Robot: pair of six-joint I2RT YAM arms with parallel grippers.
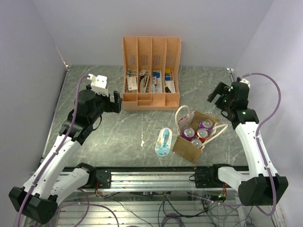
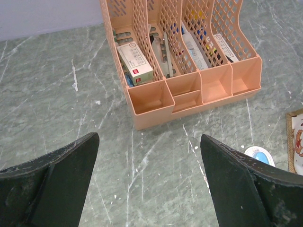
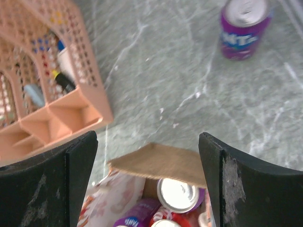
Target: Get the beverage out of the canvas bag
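Note:
The canvas bag (image 1: 189,147) stands open on the table right of centre, tan with cream handles, and its white printed face shows in the right wrist view (image 3: 113,198). Inside stand several cans: purple ones (image 1: 206,124) and a red one (image 1: 202,134). In the right wrist view a silver can top (image 3: 177,194) shows under the bag's tan edge (image 3: 161,163). My right gripper (image 1: 215,97) is open and empty above and behind the bag (image 3: 147,137). Another purple can (image 3: 245,26) stands on the table beyond it, hidden in the top view. My left gripper (image 1: 116,100) is open and empty (image 2: 149,138), far left of the bag.
An orange-tan slotted desk organizer (image 1: 151,75) with boxes and pens stands at the back centre, just ahead of my left gripper (image 2: 189,90). A clear blister pack with a blue item (image 1: 164,141) lies left of the bag. Walls close the table on three sides.

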